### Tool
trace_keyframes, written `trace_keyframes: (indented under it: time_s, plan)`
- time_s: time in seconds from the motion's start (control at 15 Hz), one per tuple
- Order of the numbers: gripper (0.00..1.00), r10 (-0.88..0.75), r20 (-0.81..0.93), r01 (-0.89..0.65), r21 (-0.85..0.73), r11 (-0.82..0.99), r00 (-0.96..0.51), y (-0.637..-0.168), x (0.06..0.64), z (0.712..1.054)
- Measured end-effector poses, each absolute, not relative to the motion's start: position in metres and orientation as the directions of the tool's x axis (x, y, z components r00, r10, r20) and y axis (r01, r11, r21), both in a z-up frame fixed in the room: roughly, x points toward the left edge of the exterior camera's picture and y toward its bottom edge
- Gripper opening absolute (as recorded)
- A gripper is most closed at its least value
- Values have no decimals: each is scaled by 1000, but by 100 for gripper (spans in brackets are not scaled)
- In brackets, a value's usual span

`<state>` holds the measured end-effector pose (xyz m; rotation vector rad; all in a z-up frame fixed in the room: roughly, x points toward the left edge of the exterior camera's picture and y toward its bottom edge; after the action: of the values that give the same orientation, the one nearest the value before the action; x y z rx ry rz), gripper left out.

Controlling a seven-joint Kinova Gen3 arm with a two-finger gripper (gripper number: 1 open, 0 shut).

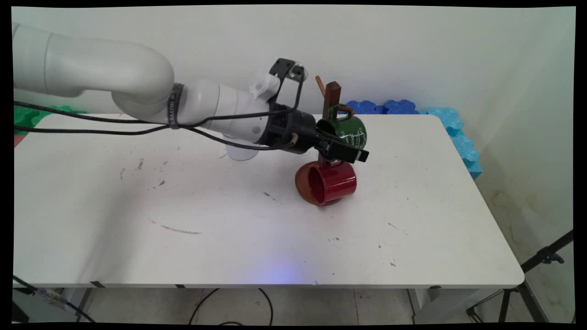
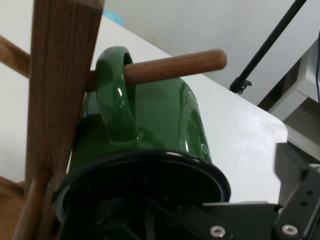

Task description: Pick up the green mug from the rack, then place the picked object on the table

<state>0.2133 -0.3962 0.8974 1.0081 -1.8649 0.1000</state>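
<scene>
My arm reaches in from the left above the white table (image 1: 229, 238), cables hanging under it. Just behind my wrist a white object (image 1: 241, 151) stands on the table, mostly hidden by the arm, and I cannot tell what it is.

My gripper (image 1: 346, 149) slants downward at the wooden mug tree (image 1: 331, 98), which stands toward the table's far side. In the hand view one finger (image 2: 295, 210) shows at the lower right, outside the green mug (image 1: 348, 129); the black rim (image 2: 145, 172) of that mug fills the bottom of the picture and hides the rest, so I cannot tell how my fingers are set, nor if they touch the mug.

The green mug hangs by its handle (image 2: 116, 95) on a wooden peg (image 2: 175, 66) of the tree, right beside the post (image 2: 55, 95), mouth turned toward my hand. Below it a red mug (image 1: 326, 182) hangs from a lower peg of the tree, mouth facing left and toward the near edge.

Farther right, blue foam pieces (image 1: 458, 133) line the table's far right corner.
</scene>
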Motion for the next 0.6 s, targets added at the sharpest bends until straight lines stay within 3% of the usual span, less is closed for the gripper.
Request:
trace_keyframes:
  time_s: [0.07,0.6]
  plan:
    - [0,-597,783,-677,342,651,-178,-397,212,896]
    - [0,-594,788,-673,350,652,-166,-398,204,893]
